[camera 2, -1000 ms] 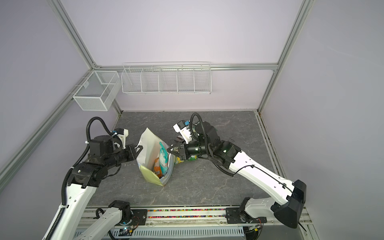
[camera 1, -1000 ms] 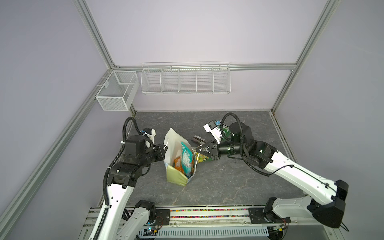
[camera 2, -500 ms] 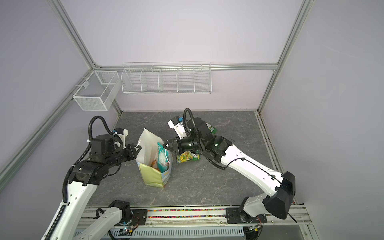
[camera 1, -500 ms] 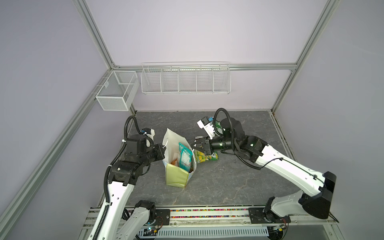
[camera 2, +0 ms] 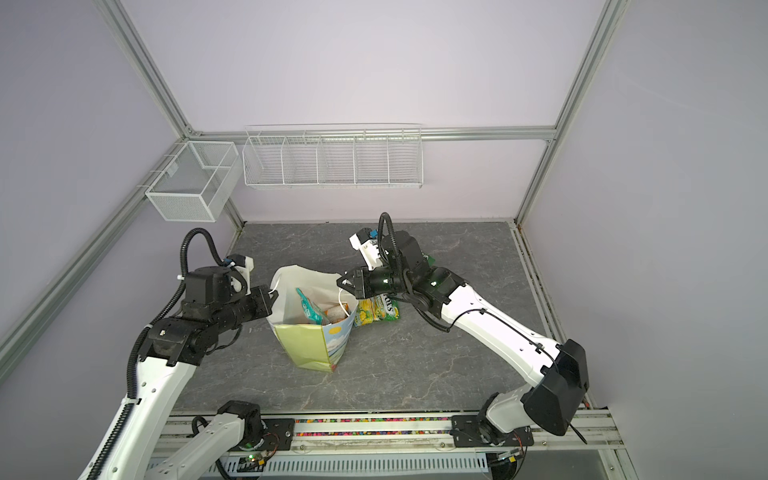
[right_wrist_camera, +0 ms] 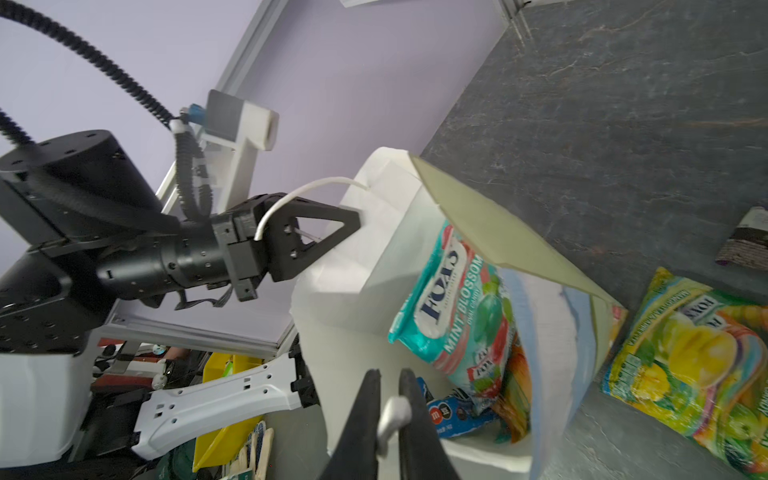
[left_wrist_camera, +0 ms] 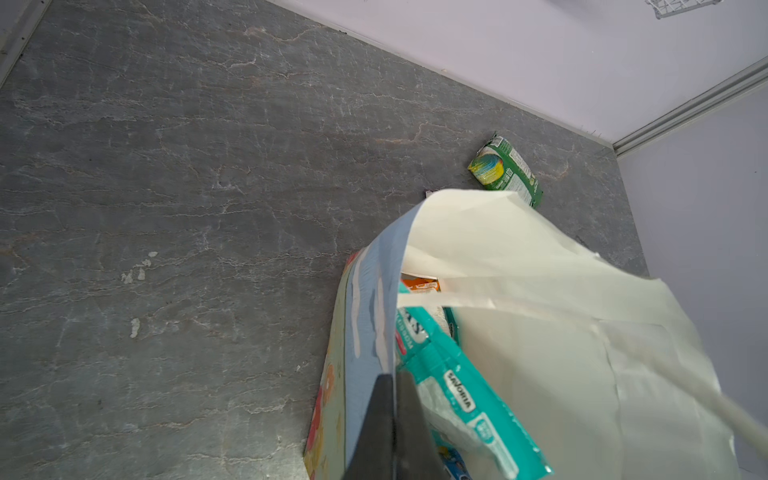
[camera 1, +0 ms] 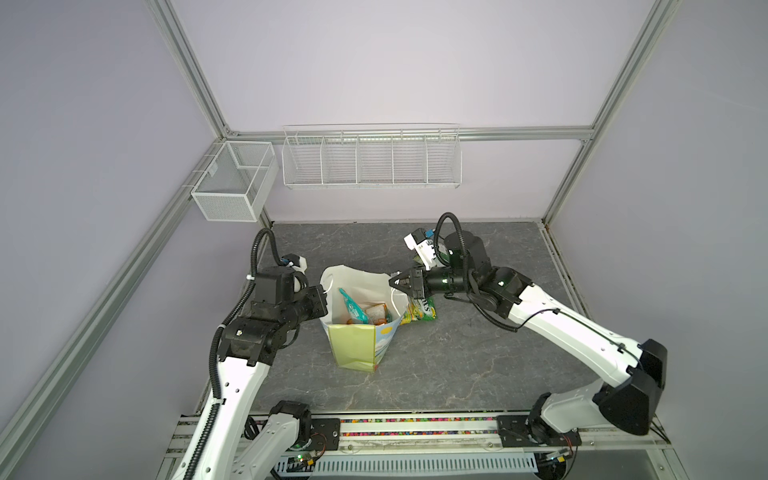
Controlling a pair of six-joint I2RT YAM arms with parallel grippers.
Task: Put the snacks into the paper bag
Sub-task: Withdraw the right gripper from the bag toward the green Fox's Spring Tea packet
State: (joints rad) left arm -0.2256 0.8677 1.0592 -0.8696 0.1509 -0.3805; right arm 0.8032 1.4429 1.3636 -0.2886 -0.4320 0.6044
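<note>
Pale paper is what both my grippers handle now. My left gripper is clenched on the rim of the paper bag, one finger inside and one outside. This pulls that wall toward my left arm, and the mouth is wide. My right gripper is at the opposite rim. The white cord handle lies between its fingers, which stand a little apart. I cannot tell whether they press the cord or only surround it. I judge that the two holds together are meant to open the bag for more packets.

The bag stands upright on the grey table, between my two grippers. It has a yellow-green side, a printed face and a white inside. In it I see a Fox's packet, a second teal packet, an orange packet and, at the bottom, a blue M&M's packet.

Three snacks are outside it. A yellow-green packet lies flat just under my right gripper, beside the bag. A dark brown bar is near it. A green packet lies beyond the bag from my left gripper.
</note>
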